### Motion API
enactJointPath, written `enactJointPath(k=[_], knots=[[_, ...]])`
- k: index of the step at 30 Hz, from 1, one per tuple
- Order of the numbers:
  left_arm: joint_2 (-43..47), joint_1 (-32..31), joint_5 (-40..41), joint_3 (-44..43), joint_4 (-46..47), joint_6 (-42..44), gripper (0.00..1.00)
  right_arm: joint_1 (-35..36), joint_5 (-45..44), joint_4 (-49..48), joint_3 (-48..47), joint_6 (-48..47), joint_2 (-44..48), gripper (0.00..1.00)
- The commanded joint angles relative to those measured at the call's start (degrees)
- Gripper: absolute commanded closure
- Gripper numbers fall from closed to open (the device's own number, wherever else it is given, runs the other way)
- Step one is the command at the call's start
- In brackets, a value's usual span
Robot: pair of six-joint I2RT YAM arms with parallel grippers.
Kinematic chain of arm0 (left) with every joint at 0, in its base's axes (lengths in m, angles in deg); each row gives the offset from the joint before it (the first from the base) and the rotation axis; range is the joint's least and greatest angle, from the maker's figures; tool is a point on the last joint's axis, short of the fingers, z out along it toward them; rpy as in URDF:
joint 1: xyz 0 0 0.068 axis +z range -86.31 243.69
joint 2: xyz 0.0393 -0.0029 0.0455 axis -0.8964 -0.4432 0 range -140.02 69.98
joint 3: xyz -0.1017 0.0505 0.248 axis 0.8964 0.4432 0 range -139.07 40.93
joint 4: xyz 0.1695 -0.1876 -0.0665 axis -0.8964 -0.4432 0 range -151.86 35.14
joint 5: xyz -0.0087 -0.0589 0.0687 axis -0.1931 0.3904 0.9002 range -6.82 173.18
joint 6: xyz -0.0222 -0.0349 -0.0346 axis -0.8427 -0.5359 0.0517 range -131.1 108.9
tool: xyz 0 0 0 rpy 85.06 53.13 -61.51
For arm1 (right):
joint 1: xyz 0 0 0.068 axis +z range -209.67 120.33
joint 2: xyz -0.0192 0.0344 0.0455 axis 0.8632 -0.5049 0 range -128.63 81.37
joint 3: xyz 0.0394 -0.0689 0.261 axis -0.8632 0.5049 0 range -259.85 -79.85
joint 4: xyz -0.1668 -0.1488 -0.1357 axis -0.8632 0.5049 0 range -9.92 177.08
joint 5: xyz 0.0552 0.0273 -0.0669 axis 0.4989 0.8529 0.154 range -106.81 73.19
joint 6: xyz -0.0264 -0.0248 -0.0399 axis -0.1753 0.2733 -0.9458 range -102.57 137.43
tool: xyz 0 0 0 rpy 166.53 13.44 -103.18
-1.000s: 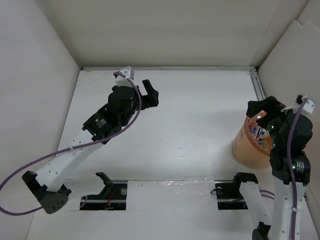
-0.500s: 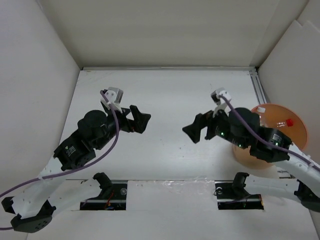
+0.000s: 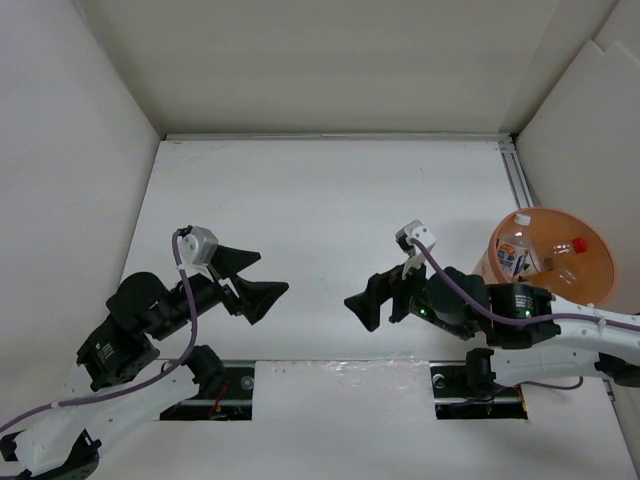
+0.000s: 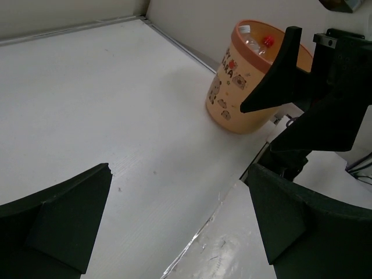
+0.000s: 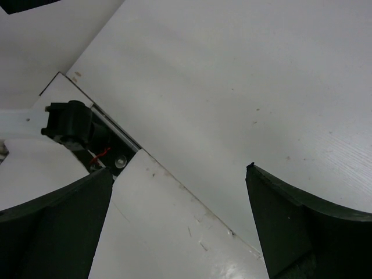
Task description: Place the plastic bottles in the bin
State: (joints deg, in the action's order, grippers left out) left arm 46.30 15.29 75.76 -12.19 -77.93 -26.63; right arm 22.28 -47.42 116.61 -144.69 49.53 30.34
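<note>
Both arms are held high over the near side of the table [image 3: 330, 200], pointing at each other. The left gripper [image 3: 252, 279] is sitting wide open with nothing between its fingers. The right gripper [image 3: 366, 303] is spread open and holding nothing too. The orange bin [image 3: 590, 270] is standing upright at the right edge, just beside the right arm. The plastic bottles [image 3: 514, 252] are lying inside it, one showing a red cap [image 3: 578, 244].
</note>
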Motion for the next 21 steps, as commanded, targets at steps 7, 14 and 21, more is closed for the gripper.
enactJointPath(k=[7, 14, 21], knots=[[-2.2, -0.1, -0.2, 2.3, 3.9, -0.1, 0.0, 0.4, -3.6, -7.0, 1.3, 0.3, 2.1, 0.0], [-2.2, -0.1, 1.4, 2.8, 3.9, -0.6, 0.0, 0.4, -4.8, -6.5, 1.3, 0.3, 2.6, 0.0], [-2.2, -0.1, 2.5, 2.8, 3.9, -0.6, 0.0, 0.4, -4.8, -6.5, 1.3, 0.3, 2.6, 0.0]])
